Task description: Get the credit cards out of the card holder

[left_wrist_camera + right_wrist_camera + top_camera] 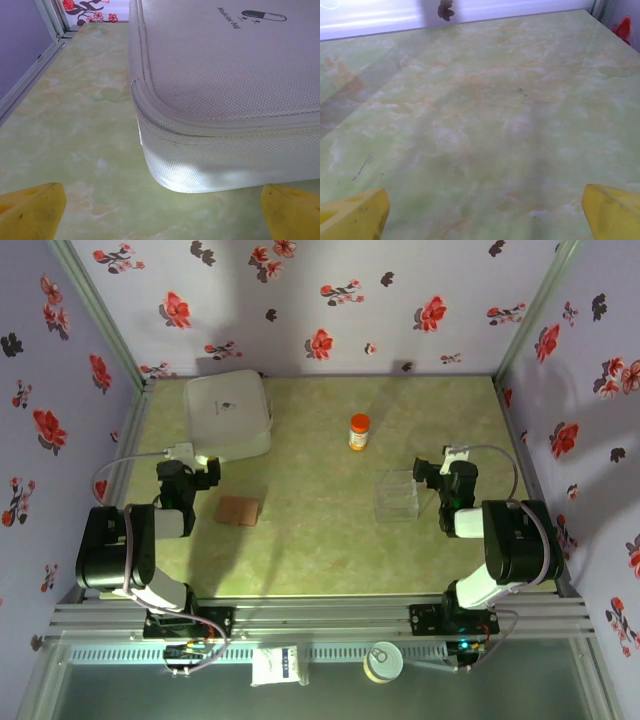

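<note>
The card holder lies folded shut on the table at the left, its brown outside up. The credit cards are hidden inside it. My left gripper hovers just behind and to the left of the holder, apart from it. In the left wrist view its yellow fingertips stand wide apart, so the left gripper is open and holds nothing. My right gripper sits at the right side, far from the holder. In the right wrist view the right gripper is open over bare table.
A large white medicine bag lies at the back left, and its corner is close in front of the left fingers. An orange-capped bottle stands mid-table. A clear plastic box rests beside the right gripper.
</note>
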Motion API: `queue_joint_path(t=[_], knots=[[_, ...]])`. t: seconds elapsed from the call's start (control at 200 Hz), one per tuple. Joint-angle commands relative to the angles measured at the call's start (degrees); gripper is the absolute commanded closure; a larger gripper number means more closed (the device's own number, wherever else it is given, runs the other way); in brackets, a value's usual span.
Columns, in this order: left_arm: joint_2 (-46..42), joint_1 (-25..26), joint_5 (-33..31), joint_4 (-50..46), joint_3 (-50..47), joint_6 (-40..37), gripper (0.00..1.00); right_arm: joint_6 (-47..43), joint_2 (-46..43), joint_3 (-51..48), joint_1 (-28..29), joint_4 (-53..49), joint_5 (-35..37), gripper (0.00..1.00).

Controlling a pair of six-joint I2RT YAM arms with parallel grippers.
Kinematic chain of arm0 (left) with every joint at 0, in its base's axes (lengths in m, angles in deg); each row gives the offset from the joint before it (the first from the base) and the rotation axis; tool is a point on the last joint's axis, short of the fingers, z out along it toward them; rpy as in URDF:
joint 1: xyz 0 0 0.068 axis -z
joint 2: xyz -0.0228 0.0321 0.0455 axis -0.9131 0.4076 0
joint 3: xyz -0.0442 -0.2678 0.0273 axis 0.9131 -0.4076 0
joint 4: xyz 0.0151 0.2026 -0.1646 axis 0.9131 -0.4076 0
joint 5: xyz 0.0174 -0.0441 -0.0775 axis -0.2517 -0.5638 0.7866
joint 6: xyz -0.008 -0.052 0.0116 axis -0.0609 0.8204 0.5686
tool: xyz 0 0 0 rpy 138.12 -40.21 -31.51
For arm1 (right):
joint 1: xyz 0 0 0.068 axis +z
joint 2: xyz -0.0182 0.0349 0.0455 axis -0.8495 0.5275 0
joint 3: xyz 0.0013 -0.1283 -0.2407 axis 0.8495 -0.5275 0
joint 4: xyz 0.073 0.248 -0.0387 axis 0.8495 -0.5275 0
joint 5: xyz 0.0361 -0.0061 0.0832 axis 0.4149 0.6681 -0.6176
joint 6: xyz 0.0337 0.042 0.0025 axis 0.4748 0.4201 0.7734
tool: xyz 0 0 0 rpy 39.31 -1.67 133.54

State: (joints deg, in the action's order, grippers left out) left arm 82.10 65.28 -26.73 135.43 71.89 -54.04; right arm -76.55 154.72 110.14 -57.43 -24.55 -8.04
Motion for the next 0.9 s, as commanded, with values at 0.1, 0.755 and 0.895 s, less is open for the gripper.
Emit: queue_joint_path(t=[0.1,0.755,0.895], knots=[[0.3,-0.4,0.6,2.0,-0.5,-0.4,0.0,-0.3,0.3,-0.2,-0.4,2.5,-0.9,0.01],[0.3,-0.4,0.7,2.0,-0.4,-0.3,0.0,1.8,0.4,1.1,-0.4,-0.4,4.6,0.01],[0.3,-0.4,0.6,1.9,-0.4,-0.4,0.0,1.7,0.4,1.2,-0.4,-0.3,4.6,0.01]])
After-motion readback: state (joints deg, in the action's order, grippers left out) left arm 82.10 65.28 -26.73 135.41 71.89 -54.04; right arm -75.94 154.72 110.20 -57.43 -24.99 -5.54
